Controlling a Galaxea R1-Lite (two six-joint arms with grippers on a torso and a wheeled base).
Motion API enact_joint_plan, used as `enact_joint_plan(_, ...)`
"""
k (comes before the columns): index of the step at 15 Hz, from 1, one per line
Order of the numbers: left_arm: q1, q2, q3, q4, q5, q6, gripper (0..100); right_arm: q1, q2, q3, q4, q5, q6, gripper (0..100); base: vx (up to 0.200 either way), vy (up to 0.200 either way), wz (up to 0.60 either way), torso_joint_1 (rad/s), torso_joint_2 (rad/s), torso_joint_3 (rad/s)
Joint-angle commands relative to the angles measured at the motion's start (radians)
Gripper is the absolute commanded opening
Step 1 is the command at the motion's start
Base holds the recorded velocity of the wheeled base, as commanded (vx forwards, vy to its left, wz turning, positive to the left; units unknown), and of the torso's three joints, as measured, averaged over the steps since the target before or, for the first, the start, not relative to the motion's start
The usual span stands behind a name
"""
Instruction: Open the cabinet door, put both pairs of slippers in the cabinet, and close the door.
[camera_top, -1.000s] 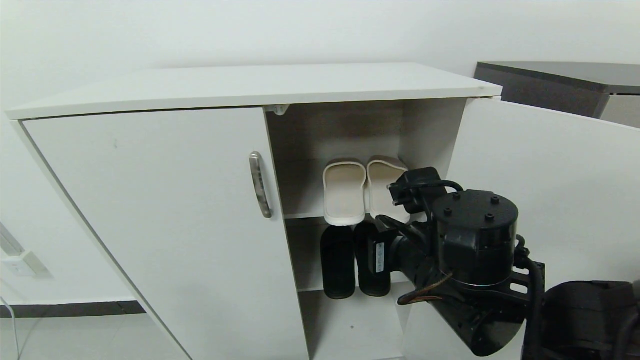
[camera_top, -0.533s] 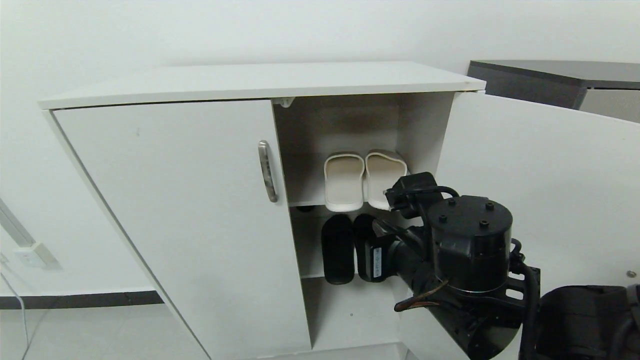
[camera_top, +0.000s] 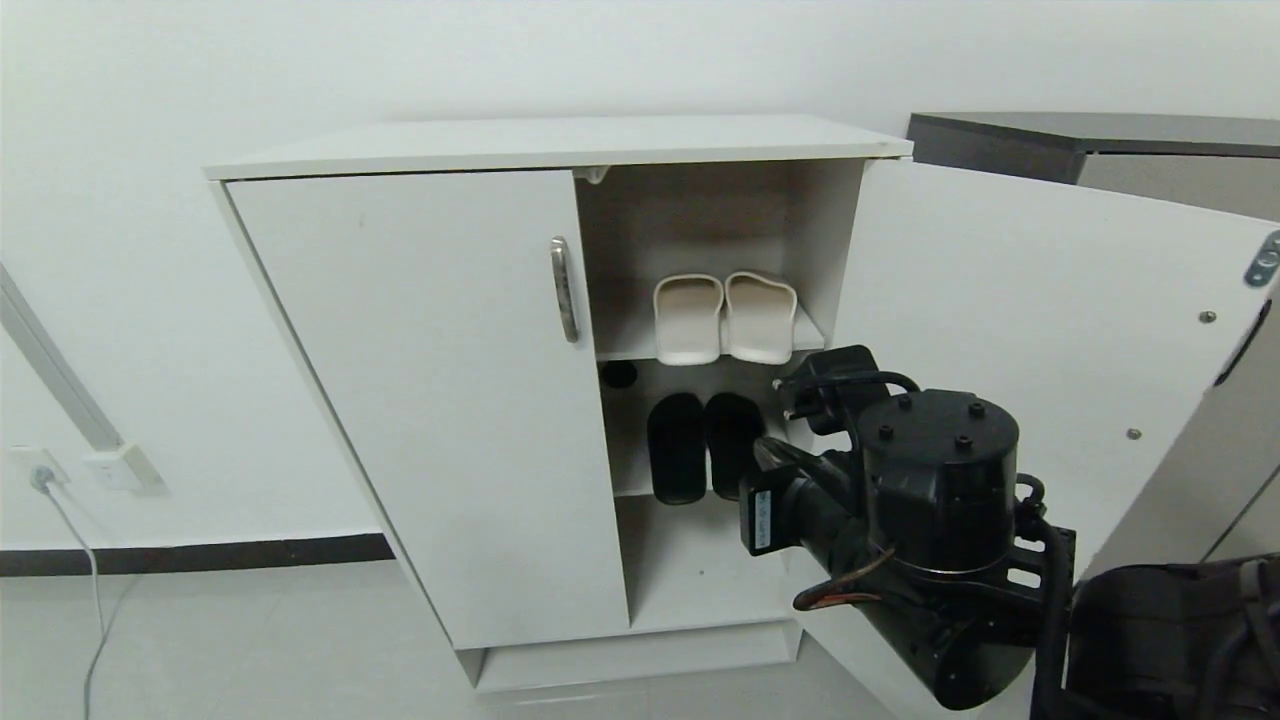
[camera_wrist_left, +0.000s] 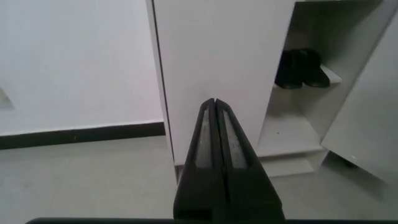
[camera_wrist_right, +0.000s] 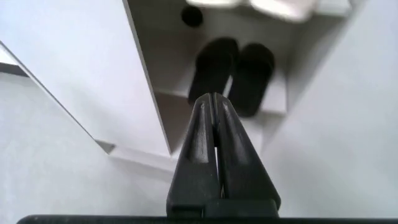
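Note:
The white cabinet stands against the wall with its right door swung open and its left door closed. A cream pair of slippers lies on the upper shelf. A black pair of slippers lies on the shelf below. My right arm hangs in front of the open compartment, its gripper shut and empty, a little back from the black pair. My left gripper is shut and empty, low in front of the closed left door.
A metal handle runs down the left door's edge. A dark grey counter stands behind the open door at the right. A wall socket with a cable sits low on the left wall. Bare floor lies before the cabinet.
The head camera has drawn back and shifted, so the cabinet looks smaller and more floor shows. Both pairs of slippers stay on their shelves. My right arm now sits farther from the shelves.

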Motion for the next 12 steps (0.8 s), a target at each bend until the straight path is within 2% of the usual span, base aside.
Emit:
enact_joint_plan(1, 0.001, 0.000, -0.001, 0.000, 0.000, 0.000, 0, -0.020, 0.003, 0.006, 0.000, 0.012, 0.001, 0, -0.200, 0.000, 0.00, 0.002, 0.00, 0.007)
enact_joint_plan(9, 0.001, 0.000, -0.001, 0.000, 0.000, 0.000, 0, -0.052, 0.046, 0.023, -0.009, 0.021, -0.005, 0, -0.200, 0.000, 0.00, 0.000, 0.00, 0.005)
enact_joint_plan(12, 0.001, 0.000, -0.001, 0.000, 0.000, 0.000, 0, -0.052, 0.046, 0.025, -0.009, 0.032, -0.004, 0, 0.000, 0.000, 0.00, 0.000, 0.00, 0.000)
